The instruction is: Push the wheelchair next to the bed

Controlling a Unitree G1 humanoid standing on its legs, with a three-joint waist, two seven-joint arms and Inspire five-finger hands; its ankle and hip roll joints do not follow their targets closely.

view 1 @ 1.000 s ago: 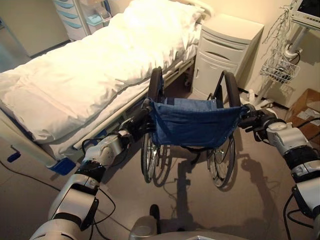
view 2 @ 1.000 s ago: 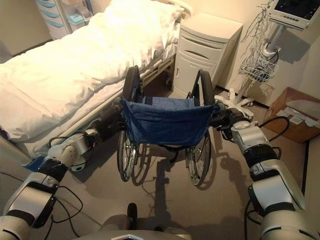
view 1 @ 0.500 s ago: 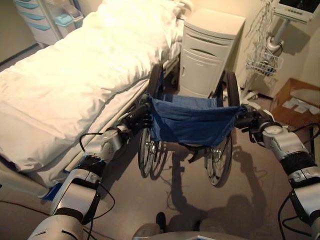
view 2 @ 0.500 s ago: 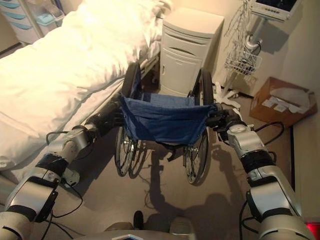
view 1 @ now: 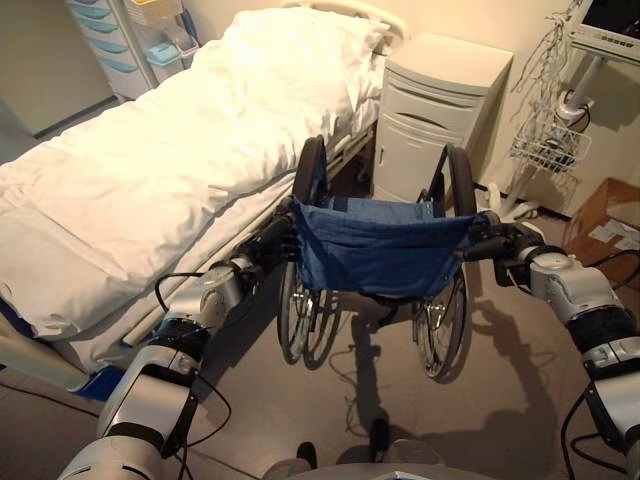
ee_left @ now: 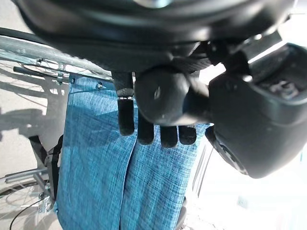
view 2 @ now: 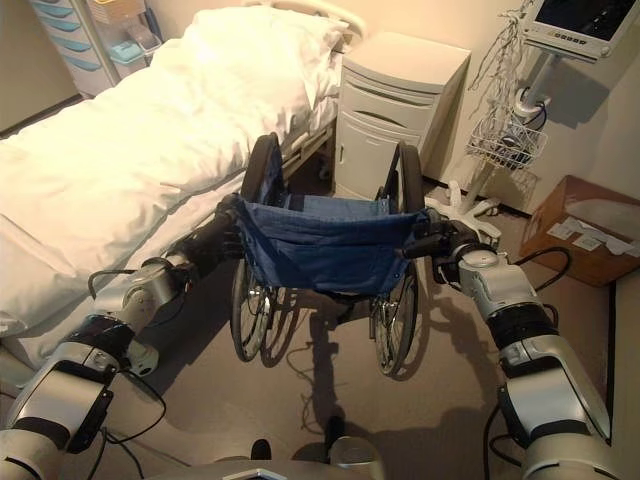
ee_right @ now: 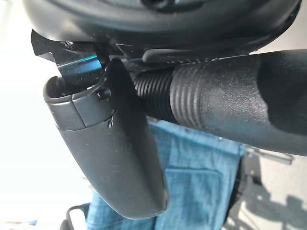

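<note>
The wheelchair (view 1: 380,250), with a blue cloth back and black tyres, stands on the floor with its back towards me, close beside the bed (view 1: 170,160), which carries a white duvet. Its left wheel (view 1: 308,172) is near the bed's side rail. My left hand (view 1: 270,245) is curled round the left push handle, its fingers (ee_left: 144,129) showing against the blue cloth. My right hand (view 1: 497,245) is opening at the ribbed black right push handle (ee_right: 216,110), with the thumb (ee_right: 115,158) off it.
A white bedside cabinet (view 1: 440,110) stands just ahead of the wheelchair by the bed's head. To its right are a monitor stand with a wire basket (view 1: 550,150) and a cardboard box (view 1: 605,215). A drawer cart (view 1: 110,40) is beyond the bed.
The whole picture has swung sideways and back, so the camera moved. My left hand has kept its hold on its push handle, my right hand has opened, and the wheelchair has stayed beside the bed.
</note>
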